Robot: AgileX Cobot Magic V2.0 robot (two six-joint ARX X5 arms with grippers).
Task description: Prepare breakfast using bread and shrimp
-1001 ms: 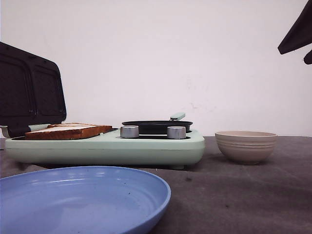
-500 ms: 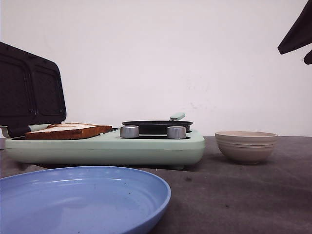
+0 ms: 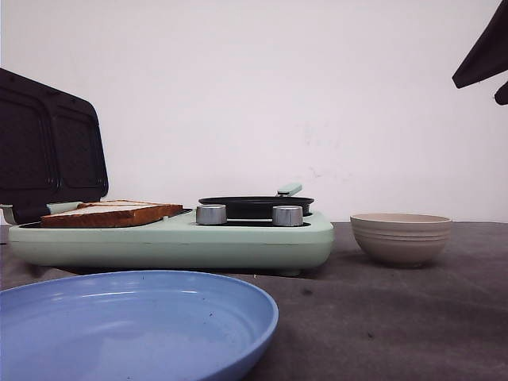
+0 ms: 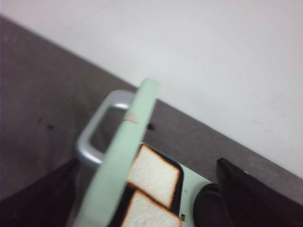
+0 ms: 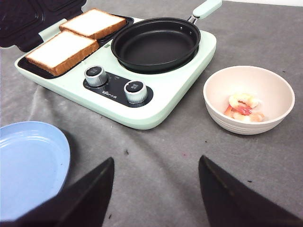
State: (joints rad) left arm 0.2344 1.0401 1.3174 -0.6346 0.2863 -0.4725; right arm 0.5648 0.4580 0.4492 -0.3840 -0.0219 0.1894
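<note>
Right gripper (image 5: 156, 194) spread wide and empty above grey cloth; left gripper (image 4: 142, 198) likewise parted, holding nothing; two square white bread slices (image 5: 78, 40) on mint-green grill; pale orange-tailed shrimp (image 5: 243, 107) in beige ribbed bowl (image 5: 265, 126).

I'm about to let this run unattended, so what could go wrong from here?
The lid stands open over the bread, with the left gripper close by its handle; a knock could drop it onto the slices. The shrimp are small and sit low in the beige bowl, so the open right gripper may tip the bowl or slip off them. The pan handle juts out and could be bumped.
</note>
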